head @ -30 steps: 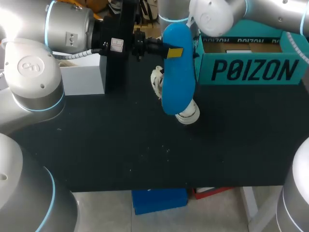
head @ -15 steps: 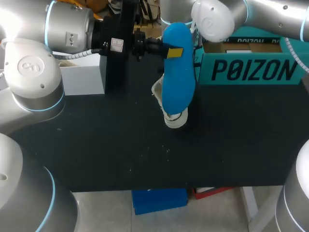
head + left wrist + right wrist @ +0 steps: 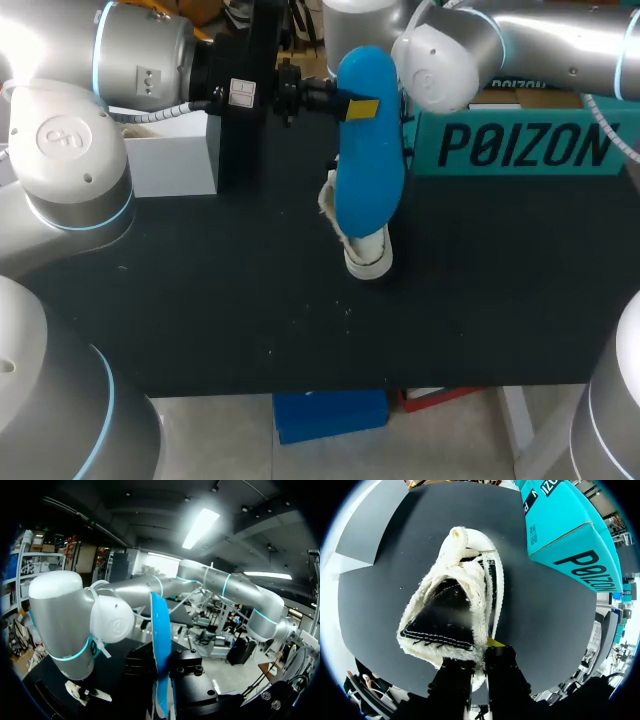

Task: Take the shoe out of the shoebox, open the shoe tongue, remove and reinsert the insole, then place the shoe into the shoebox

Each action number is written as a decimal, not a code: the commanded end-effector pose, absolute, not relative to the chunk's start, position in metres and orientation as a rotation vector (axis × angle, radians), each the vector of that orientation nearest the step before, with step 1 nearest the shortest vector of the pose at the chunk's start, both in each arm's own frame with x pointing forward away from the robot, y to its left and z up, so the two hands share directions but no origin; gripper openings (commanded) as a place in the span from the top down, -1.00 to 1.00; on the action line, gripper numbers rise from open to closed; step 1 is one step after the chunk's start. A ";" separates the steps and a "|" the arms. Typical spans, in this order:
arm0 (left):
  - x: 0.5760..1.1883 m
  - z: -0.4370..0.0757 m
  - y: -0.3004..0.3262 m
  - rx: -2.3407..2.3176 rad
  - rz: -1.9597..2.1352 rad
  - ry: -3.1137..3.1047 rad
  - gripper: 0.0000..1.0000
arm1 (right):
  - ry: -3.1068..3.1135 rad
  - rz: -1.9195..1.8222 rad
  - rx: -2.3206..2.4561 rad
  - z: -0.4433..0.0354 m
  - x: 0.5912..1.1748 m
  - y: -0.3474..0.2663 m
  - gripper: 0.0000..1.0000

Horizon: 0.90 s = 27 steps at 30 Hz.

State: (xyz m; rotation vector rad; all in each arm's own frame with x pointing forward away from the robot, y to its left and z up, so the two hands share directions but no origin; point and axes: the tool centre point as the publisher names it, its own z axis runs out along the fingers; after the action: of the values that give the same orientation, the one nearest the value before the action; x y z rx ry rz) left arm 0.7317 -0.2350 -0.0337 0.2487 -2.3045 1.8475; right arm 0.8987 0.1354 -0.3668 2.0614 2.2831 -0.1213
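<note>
Left gripper (image 3: 358,108), upper middle of the head view, stays pinched on the blue insole (image 3: 370,170), which hangs lengthwise and has not moved in the last second. Right gripper (image 3: 479,660), fingers pressed together on the fleecy collar of the white shoe (image 3: 450,615), has lowered the shoe, so it now sits under the insole's lower end, over the black table (image 3: 220,280) and left of the teal shoebox (image 3: 520,145). This alignment suggests reinsertion is being prepared; boxing remains undone.
</note>
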 end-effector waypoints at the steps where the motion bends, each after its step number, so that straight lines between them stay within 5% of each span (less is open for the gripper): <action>1: 0.731 -0.035 -0.236 0.249 1.852 -2.305 1.00 | 2.267 -0.136 2.081 -0.371 0.902 0.135 1.00; 17: 0.731 -0.035 -0.236 0.249 1.852 -2.305 1.00 | 2.187 -0.132 2.206 -0.380 0.900 0.120 1.00; 18: 0.731 -0.035 -0.236 0.249 1.852 -2.305 1.00 | 2.187 -0.120 2.207 -0.379 0.900 0.119 0.92; 19: 0.731 -0.035 -0.236 0.249 1.852 -2.305 1.00 | 2.185 -0.108 2.215 -0.378 0.900 0.118 0.35; 20: 0.731 -0.035 -0.236 0.249 1.852 -2.305 1.00 | 2.185 -0.094 2.233 -0.376 0.901 0.115 -1.00; 27: 0.731 -0.035 -0.236 0.249 1.852 -2.305 1.00 | 2.248 0.113 2.350 -0.346 0.909 0.102 -1.00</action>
State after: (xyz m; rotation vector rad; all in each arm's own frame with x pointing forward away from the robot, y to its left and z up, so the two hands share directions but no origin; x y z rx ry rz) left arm 0.7317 -0.2350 -0.0337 0.2486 -2.3045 1.8475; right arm 0.9129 0.1240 -0.3581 2.3047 2.2075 -0.0045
